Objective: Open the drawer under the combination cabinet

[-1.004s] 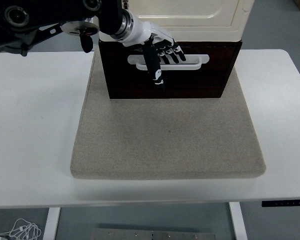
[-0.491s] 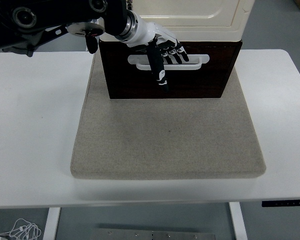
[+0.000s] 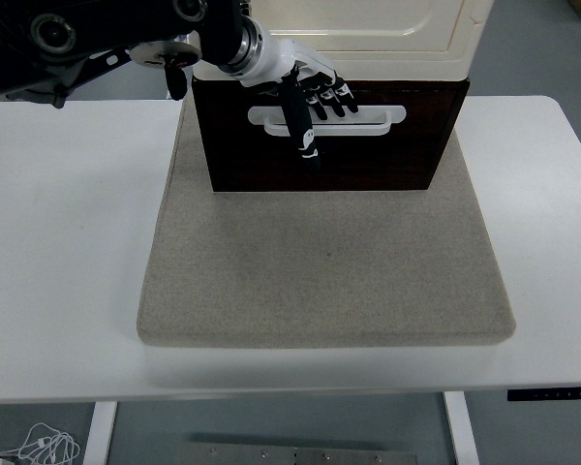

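- At the far middle of the white bench (image 3: pixel 68 242), a grey mat (image 3: pixel 324 271) is laid, and the cream combination cabinet (image 3: pixel 368 34) is set on its far edge.
- Under the cabinet, the dark brown drawer (image 3: pixel 368 155) is seen, with a white handle (image 3: pixel 368 121) across its front.
- From the left edge, the left hand (image 3: pixel 305 92) is reached in; its fingers (image 3: pixel 334 97) are open just above the handle slot, with the thumb pointed down over the drawer front.

A white table (image 3: pixel 68 242) on white legs (image 3: pixel 101 431) is seen over a grey floor (image 3: pixel 533 48), a beige mat (image 3: pixel 324 266) is spread across it, and a white cable (image 3: pixel 39 448) is coiled below at the left.
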Motion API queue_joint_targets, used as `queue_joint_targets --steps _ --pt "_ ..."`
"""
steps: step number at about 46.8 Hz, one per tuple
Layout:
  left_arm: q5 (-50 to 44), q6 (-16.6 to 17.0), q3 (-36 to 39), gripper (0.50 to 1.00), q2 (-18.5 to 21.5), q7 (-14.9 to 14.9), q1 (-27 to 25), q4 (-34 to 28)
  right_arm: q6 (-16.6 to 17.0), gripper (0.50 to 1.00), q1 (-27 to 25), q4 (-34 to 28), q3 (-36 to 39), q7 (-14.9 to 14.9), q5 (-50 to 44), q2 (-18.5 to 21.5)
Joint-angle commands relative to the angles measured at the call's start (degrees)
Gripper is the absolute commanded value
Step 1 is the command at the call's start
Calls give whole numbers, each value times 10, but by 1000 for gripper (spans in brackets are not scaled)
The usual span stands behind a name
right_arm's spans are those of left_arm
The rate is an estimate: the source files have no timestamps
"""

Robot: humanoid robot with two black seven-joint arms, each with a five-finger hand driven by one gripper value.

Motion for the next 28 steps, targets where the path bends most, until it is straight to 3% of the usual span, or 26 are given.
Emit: queue_joint_targets --steps 1,28 --pt "0 0 0 1000 -1 0 0 -1 0 926 0 0 0 0 0 0" --pt "3 0 0 1000 -18 0 1 5 0 926 0 0 0 0 0 0"
